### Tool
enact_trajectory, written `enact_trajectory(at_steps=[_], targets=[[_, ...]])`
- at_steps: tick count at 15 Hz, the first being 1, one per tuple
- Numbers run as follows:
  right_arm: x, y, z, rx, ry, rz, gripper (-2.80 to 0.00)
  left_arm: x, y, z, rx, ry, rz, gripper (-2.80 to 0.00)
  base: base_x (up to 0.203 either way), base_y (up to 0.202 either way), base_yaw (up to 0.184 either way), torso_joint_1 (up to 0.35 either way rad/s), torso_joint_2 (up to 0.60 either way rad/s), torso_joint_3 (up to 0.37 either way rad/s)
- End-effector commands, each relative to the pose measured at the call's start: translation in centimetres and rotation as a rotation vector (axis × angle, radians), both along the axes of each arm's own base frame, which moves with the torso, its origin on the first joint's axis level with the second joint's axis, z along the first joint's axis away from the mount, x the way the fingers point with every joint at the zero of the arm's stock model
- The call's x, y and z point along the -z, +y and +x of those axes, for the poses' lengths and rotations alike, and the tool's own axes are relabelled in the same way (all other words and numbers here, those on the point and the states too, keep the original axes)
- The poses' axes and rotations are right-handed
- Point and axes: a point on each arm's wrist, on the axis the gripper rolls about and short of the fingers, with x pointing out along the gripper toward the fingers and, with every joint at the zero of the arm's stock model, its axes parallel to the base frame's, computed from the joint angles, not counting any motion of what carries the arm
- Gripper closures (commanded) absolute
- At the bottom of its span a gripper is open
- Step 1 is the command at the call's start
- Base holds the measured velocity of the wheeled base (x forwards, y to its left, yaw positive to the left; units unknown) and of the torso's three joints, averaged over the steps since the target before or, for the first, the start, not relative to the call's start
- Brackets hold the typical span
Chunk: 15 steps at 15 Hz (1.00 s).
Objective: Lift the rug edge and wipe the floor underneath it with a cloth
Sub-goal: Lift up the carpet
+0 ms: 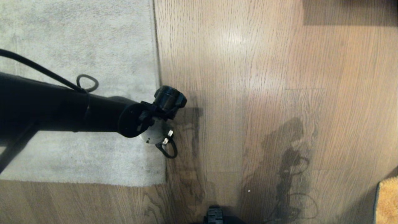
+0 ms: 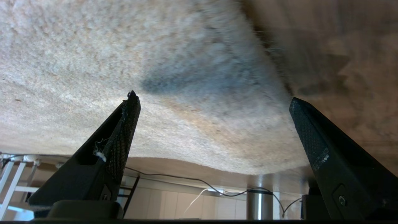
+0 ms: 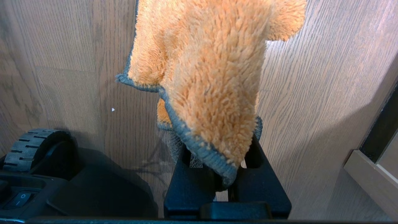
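Nearest to me, my right pincer (image 3: 217, 174) is pressed together, pinching the cloth (image 3: 211, 71). The cloth is orange-tan and fluffy with dark grey-green trim; it hangs from the pincer above the floor (image 3: 311, 77) without resting flat on it. In the head view only a corner of the cloth (image 1: 387, 199) shows, at the lower right edge of the scene. Beside it in the right wrist view sits part of my base, with a ribbed wheel (image 3: 31, 149) and a rocker switch (image 3: 20, 197).

Farther out, my left arm (image 1: 62, 109) reaches across the rug from the left. Its wrist sits at the rug edge (image 1: 158, 62), above the straight border where grey pile meets wood planks. My left pincer (image 2: 214, 102) is spread wide and holds nothing. One finger (image 2: 124, 130) stands over the pile, with lint strands caught on it; the other finger (image 2: 320, 143) stands over the floor side of the border. I cannot tell whether either fingertip touches the rug.

The rug lies flat, its edge not yet lifted. Its near corner (image 1: 163, 183) is just ahead of my base. The floor (image 1: 264, 77) extends to the right, brown wood grain with arm shadows on it. Beyond the rug, the left wrist view shows a cable (image 2: 192, 180) and a metal post (image 2: 258, 199).
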Motion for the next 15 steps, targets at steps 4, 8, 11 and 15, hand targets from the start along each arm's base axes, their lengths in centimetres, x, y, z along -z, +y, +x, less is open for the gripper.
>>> enact_trajectory(at_steps=[4,8,11,15], targets=[[0.0,0.0,0.0,-0.001,0.001,-0.001,0.0,-0.6,1.2,0.4,-0.027,-0.011,0.008,-2.8,0.0,0.0,0.0,0.0,0.0,0.0],[0.0,0.0,0.0,-0.001,0.001,-0.001,0.0,-1.7,1.9,0.0,-0.051,-0.04,0.03,-2.8,0.0,0.0,0.0,0.0,0.0,0.0],[0.0,0.0,0.0,-0.001,0.001,-0.001,0.0,-2.5,2.5,-0.4,-0.058,-0.051,0.026,-2.8,0.0,0.0,0.0,0.0,0.0,0.0],[0.0,0.0,0.0,-0.001,0.001,-0.001,0.0,-3.1,3.6,-0.7,-0.069,-0.057,0.034,-2.8,0.0,0.0,0.0,0.0,0.0,0.0]])
